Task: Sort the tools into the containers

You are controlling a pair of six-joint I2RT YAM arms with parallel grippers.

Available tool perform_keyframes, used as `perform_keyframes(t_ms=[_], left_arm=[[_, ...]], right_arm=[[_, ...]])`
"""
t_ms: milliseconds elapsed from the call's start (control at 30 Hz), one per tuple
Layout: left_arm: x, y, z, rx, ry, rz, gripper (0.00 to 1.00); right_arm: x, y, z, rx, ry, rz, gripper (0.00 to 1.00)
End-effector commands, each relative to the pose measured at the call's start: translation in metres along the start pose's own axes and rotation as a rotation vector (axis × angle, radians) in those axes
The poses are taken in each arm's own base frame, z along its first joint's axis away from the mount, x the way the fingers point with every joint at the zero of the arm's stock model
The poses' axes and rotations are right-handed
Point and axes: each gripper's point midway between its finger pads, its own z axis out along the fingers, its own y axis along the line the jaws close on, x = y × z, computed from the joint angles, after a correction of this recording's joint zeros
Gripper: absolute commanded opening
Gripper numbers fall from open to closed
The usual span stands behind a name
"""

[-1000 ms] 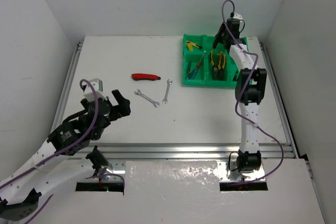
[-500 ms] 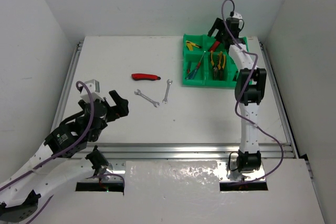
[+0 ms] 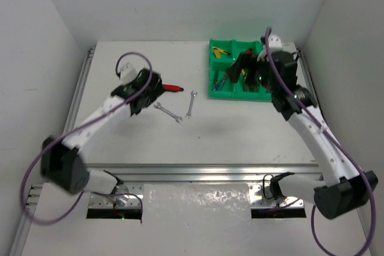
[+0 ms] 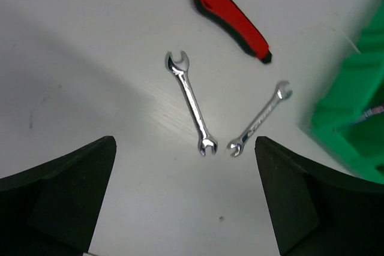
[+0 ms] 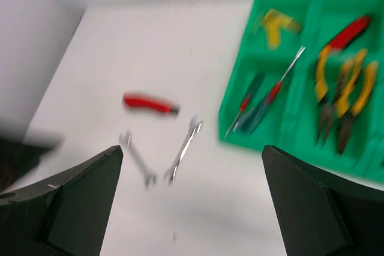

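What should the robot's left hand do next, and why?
Probably lower the open left gripper onto the red knife. It lies clear of the two wrenches, and all three are on the table outside the green tray.

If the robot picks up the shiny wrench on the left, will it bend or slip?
Probably no bending: the wrench looks like solid metal, so it is likely stiff and heavyish for its size. Its polished surface might slip when gripped. It lies flat and thin on the table, so it should slide, not roll, if pushed.
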Motion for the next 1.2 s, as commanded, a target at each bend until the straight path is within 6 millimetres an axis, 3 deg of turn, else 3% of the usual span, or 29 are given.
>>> perform_keyframes(t_ms=[0,33,67,100,133,167,200,267,367,633,667,733,833,867,900,1067,1133,1167], left_arm=[[-0.018,-0.049,0.050,-0.051,0.037,-0.177,0.99],[-0.019,-0.051,0.060,-0.094,0.036,-0.184,0.99],[-0.020,-0.047,0.069,-0.166,0.040,-0.198,0.98],[-0.023,-0.061,0.088,-0.206,0.038,-0.205,0.98],[-0.024,-0.063,0.097,-0.241,0.042,-0.207,0.97],[-0.011,-0.052,0.118,-0.332,0.060,-0.186,0.95],[-0.024,-0.066,0.123,-0.324,0.033,-0.210,0.93],[-0.010,-0.055,0.151,-0.408,0.057,-0.192,0.90],[-0.006,-0.063,0.182,-0.413,0.080,-0.184,0.89],[0.011,-0.050,0.240,-0.418,0.115,-0.171,0.80],[0.012,-0.049,0.245,-0.412,0.125,-0.172,0.79],[0.015,-0.048,0.255,-0.395,0.142,-0.166,0.69],[0.016,-0.045,0.262,-0.393,0.140,-0.157,0.67],[0.017,-0.045,0.263,-0.389,0.144,-0.154,0.61],[0.017,-0.047,0.265,-0.374,0.146,-0.149,0.47],[0.022,-0.052,0.271,-0.326,0.170,-0.144,0.45],[0.024,-0.059,0.273,-0.294,0.188,-0.143,0.34],[0.023,-0.062,0.273,-0.279,0.187,-0.147,0.23]], right_arm=[[0.106,-0.015,-0.025,0.045,0.230,-0.023,0.99],[0.138,-0.021,-0.034,0.051,0.291,-0.019,0.99],[0.151,-0.021,-0.042,0.038,0.319,-0.003,0.99],[0.160,-0.023,-0.049,0.039,0.335,0.007,0.99],[0.174,-0.026,-0.060,0.036,0.348,0.012,0.99],[0.182,-0.024,-0.066,0.017,0.361,0.014,0.99],[0.187,-0.024,-0.070,0.006,0.367,0.011,0.99],[0.195,-0.025,-0.080,-0.005,0.387,-0.012,0.99],[0.195,-0.024,-0.089,-0.023,0.399,-0.040,0.99],[0.204,-0.020,-0.093,-0.079,0.405,-0.071,0.99],[0.203,-0.018,-0.093,-0.086,0.404,-0.070,0.99],[0.206,-0.015,-0.092,-0.110,0.405,-0.065,0.99],[0.209,-0.010,-0.092,-0.149,0.393,-0.058,0.99],[0.214,-0.011,-0.092,-0.150,0.400,-0.052,0.99],[0.214,-0.010,-0.092,-0.155,0.396,-0.046,0.99],[0.216,-0.004,-0.088,-0.183,0.393,-0.016,0.99],[0.217,-0.002,-0.087,-0.189,0.396,-0.005,0.99],[0.216,-0.001,-0.087,-0.194,0.395,-0.003,0.99]])
